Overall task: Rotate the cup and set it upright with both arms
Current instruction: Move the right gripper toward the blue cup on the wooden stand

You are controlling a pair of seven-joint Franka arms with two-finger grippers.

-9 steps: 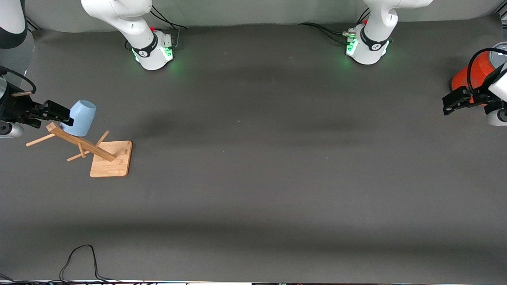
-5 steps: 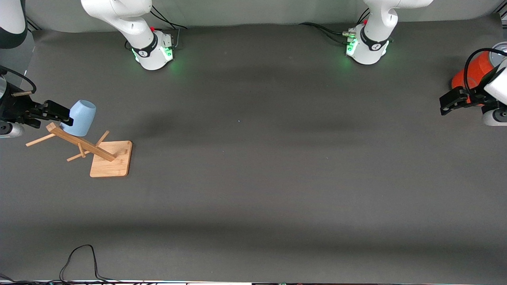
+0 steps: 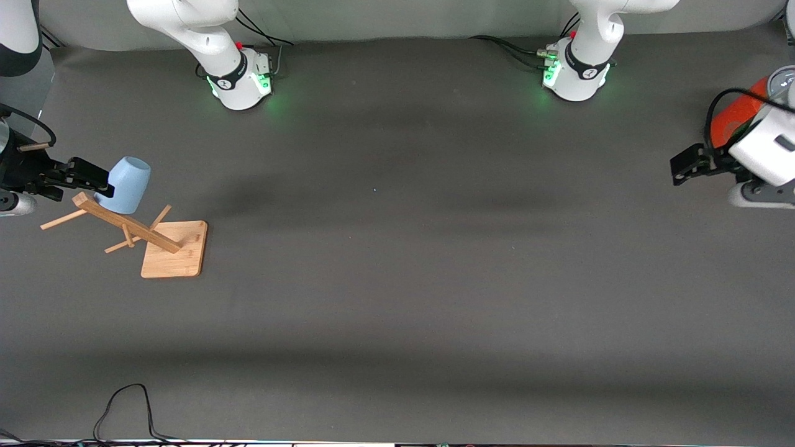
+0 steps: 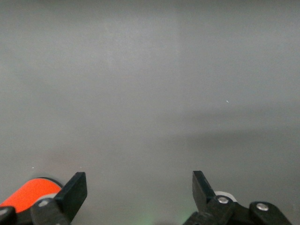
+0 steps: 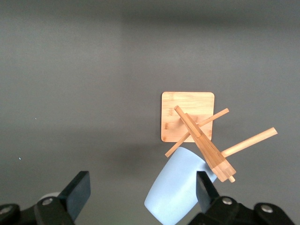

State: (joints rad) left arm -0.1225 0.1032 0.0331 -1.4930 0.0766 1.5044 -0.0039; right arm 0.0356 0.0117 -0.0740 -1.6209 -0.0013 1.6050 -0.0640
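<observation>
The small pale-blue tumbler cup [image 3: 125, 184] hangs mouth-down on a wooden peg stand [image 3: 149, 234], touching the released right pincer [image 3: 93, 179] — poised to lift it; the left pincer [image 3: 686, 167] moves released past the orange can [image 3: 736, 118].

The surface [image 3: 397, 298] is covered in a dark grey matt sheet, cloth-like and faintly creased. The cup [image 3: 127, 184] looks like smooth pale-blue ceramic or plastic with a soft satin finish. The stand [image 3: 174, 249] is light wood with visible grain, its square base and pegs unvarnished in look. The can [image 3: 736, 115] has a glossy orange-red wall. Both arms' shells [image 3: 211, 37] are glossy white plastic; the left claw [image 4: 139, 187] and right claw [image 5: 143, 190] are matt black.
</observation>
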